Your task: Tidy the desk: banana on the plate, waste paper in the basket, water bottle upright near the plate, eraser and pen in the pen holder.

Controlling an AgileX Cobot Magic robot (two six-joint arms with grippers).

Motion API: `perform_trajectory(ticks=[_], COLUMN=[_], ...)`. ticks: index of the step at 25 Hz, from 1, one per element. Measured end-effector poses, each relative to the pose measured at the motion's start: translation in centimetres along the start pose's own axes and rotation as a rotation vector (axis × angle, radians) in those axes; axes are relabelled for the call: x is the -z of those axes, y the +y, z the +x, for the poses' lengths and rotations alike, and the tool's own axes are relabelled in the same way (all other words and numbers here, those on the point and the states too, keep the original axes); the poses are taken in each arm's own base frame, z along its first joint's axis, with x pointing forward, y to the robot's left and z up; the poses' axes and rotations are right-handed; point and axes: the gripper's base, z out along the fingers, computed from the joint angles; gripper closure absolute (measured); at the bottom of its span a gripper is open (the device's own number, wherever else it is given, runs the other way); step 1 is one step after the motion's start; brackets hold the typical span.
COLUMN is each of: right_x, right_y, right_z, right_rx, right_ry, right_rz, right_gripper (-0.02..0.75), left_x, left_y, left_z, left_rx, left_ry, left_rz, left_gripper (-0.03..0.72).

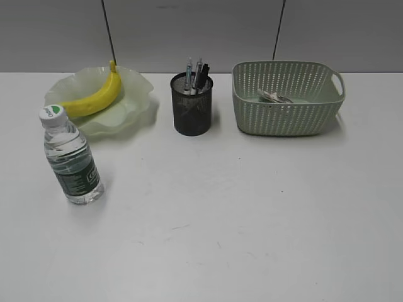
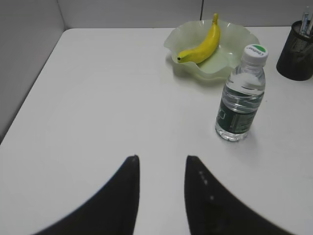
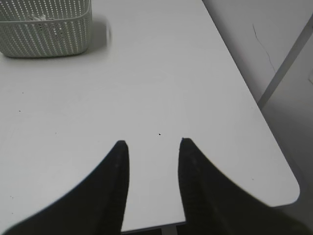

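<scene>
The yellow banana lies in the pale green wavy plate at the back left. In front of the plate the water bottle stands upright on the white desk. Pens stick out of the black mesh pen holder; the eraser is not visible. White waste paper lies inside the sage green basket. My left gripper hovers open and empty over bare desk, well short of the bottle. My right gripper is open and empty near the desk's right front corner.
Grey partition walls stand behind the desk. The desk's right edge and rounded front corner lie close to my right gripper. The basket is far off at that view's upper left.
</scene>
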Motion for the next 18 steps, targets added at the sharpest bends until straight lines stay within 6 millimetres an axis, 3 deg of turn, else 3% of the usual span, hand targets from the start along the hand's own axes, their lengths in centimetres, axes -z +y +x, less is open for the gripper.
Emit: perform_trajectory(ticks=[18], right_x=[0.00], right_y=[0.00], right_z=[0.00], right_rx=[0.000], right_ry=[0.000], right_rz=[0.000], right_gripper=[0.451], left_x=[0.00], left_y=[-0.02], left_z=[0.00], left_rx=[0.000], left_ry=[0.000], left_rz=[0.002], left_gripper=[0.450])
